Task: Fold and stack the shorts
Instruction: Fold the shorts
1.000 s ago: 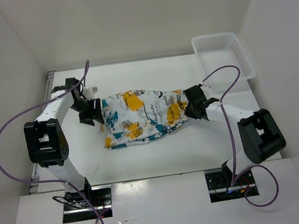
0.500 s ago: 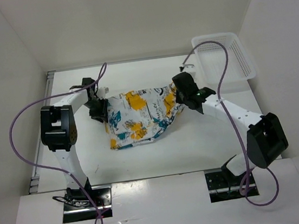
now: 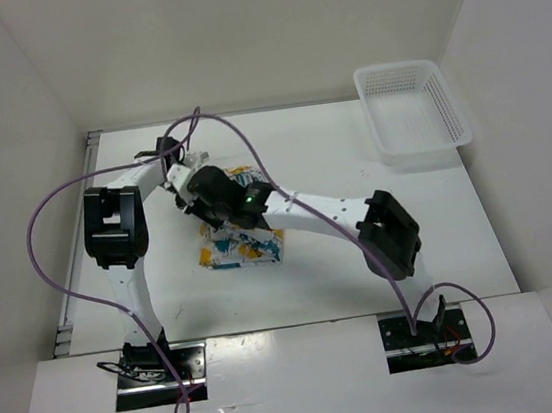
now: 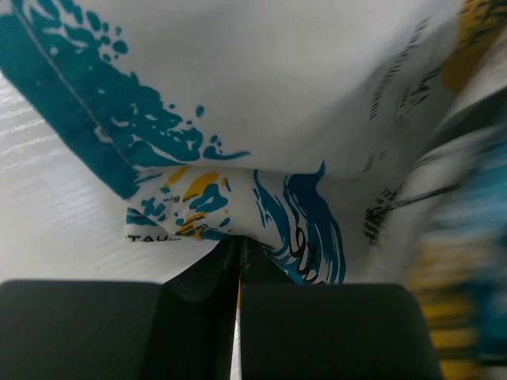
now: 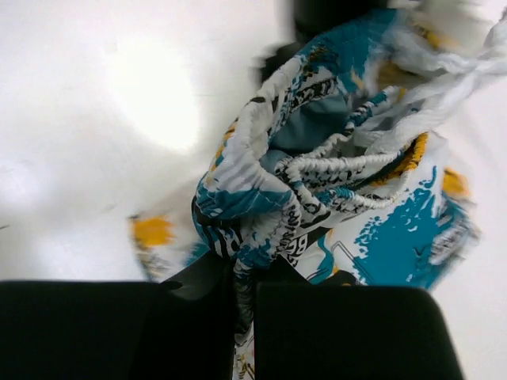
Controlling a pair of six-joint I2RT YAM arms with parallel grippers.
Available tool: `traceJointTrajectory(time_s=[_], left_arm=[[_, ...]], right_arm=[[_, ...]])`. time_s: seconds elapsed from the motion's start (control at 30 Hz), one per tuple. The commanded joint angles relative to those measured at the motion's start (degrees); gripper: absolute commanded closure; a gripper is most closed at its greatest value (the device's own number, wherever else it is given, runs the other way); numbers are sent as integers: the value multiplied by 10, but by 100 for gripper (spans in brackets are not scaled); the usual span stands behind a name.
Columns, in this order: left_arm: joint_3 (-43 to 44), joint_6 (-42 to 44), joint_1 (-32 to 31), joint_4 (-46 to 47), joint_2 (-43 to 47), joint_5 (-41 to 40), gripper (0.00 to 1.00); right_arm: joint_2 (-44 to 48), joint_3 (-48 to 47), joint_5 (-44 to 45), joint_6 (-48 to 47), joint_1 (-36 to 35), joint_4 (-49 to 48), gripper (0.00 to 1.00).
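Note:
The shorts, white with teal, orange and black print, lie bunched into a small heap left of the table's middle. My left gripper sits at the heap's upper left. In the left wrist view its jaws are shut on a folded edge of the shorts. My right arm reaches across the table to the same spot, and its gripper is right beside the left one. In the right wrist view that gripper is shut on the gathered waistband with its white drawcord.
A white mesh basket stands at the back right corner. The right arm's long white link lies diagonally over the table's middle. Purple cables loop above both arms. Walls close in the table at the back and left.
The right gripper has carried its end of the shorts leftward, folding them over onto the left end. The left gripper has closed on the fabric. The spread shorts are now a small heap.

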State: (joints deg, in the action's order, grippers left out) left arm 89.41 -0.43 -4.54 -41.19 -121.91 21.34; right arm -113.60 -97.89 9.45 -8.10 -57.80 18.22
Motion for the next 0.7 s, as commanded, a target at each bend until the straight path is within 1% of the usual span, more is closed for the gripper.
traceJointTrajectory(time_s=[0.0,0.07,0.2,0.23,0.27,0.3,0.33,0.4,0.47,0.53,0.6,0.63,0.67], left_arm=[[4,4,-1,24,-29,18,98],[4,4,6,24,-29,26,98],[4,4,28,24,-29,36,78],[4,4,28,24,-29,30,68],[4,4,35,24,-29,23,65],[10,4,35,24,-24,23,60],[16,4,41,24,-24,16,54],[22,4,49,19,-24,-2,49],[28,4,66,19,-24,-15,43],[40,4,93,14,-24,-21,40],[57,4,121,8,-18,-28,38],[63,4,130,8,-6,-28,36],[69,4,137,8,-6,-45,35]], right_arm=[[-36,-50,-76,-32,-11,-3,100],[-54,-50,-95,-24,-11,-9,100],[-73,-45,-96,-3,-11,-29,99],[-80,-38,-83,4,-11,-29,93],[-80,-38,-83,5,-11,-34,84],[-80,-38,-83,11,-11,-35,66],[-80,-33,-91,12,-11,-35,51],[-80,-38,-112,24,-11,-35,44],[-68,-57,-148,30,-11,-28,39],[-47,-81,-163,30,-16,-21,37],[-10,-81,-163,36,-16,-21,37],[6,-65,-155,43,-16,-33,37],[24,-50,-135,49,-16,-42,37]])
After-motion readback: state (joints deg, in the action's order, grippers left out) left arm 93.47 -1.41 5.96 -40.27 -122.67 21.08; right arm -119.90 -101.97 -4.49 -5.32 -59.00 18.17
